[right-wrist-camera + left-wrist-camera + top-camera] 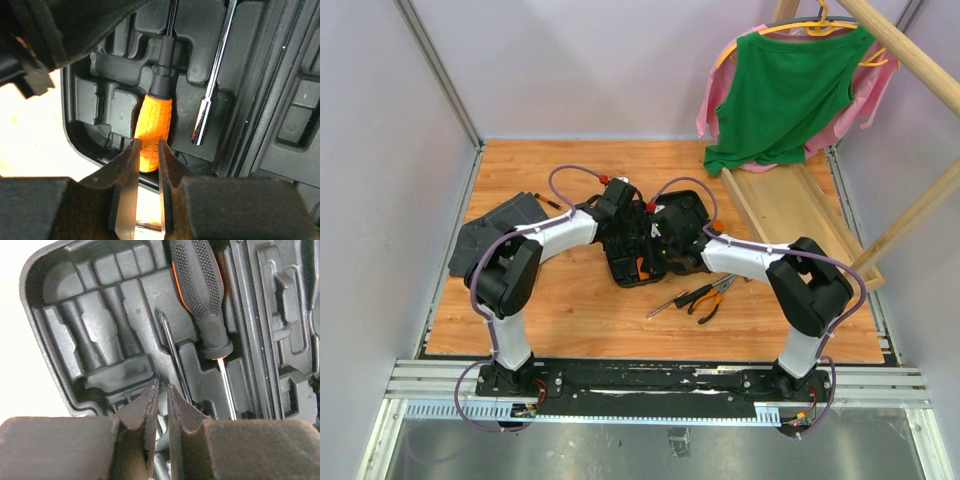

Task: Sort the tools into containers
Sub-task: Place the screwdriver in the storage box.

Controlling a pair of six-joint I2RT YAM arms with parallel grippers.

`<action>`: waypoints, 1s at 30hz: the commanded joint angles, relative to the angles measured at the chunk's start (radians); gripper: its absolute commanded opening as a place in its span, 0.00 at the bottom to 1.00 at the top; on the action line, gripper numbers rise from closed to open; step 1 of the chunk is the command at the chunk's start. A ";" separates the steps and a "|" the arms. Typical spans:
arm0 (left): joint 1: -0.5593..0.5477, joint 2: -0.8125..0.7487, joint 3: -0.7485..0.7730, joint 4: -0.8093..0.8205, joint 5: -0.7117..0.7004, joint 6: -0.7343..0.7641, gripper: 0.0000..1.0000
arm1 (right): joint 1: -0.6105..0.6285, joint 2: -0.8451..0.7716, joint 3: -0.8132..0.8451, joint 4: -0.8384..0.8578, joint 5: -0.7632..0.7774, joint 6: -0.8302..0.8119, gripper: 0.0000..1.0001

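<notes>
While both arms reach into the open black tool case (625, 262) at mid-surface, the left arm (560, 232) from its left side and the right arm (740, 255) from its right, the wrists sit close together over the case. Right jaws look clenched on the butt of an orange-handled screwdriver (154, 125), which lies in a moulded slot nr the case rim. A chrome-tipped shaft (210, 95) lies in the slot beside it. Left jaws are released, parted by a thin slit w/ nothing btwn them, low over the case floor. A black-and-orange-handled screwdriver (200, 290) lies in the case just ahead. A thin bare shaft (172, 355) runs alongside it, lower end hidden behind one finger, possibly touching it, can't tell. Outside the case, pliers (705, 303) and a thin screwdriver (665, 306) lie loose on the wooden surface (570, 320), just right of the case front. Dark grey cloth (495, 235) sits far left, long wooden tray (800, 210) far right.
</notes>
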 commanded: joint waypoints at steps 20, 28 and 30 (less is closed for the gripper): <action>0.050 -0.515 -0.262 -0.077 -0.125 0.009 0.33 | -0.053 -0.098 0.080 -0.204 0.172 -0.244 0.42; 0.050 -0.604 -0.326 -0.096 -0.101 -0.008 0.35 | -0.128 -0.003 0.185 -0.233 0.124 -0.296 0.45; 0.050 -0.605 -0.328 -0.096 -0.091 -0.009 0.34 | -0.141 0.031 0.214 -0.232 0.112 -0.305 0.45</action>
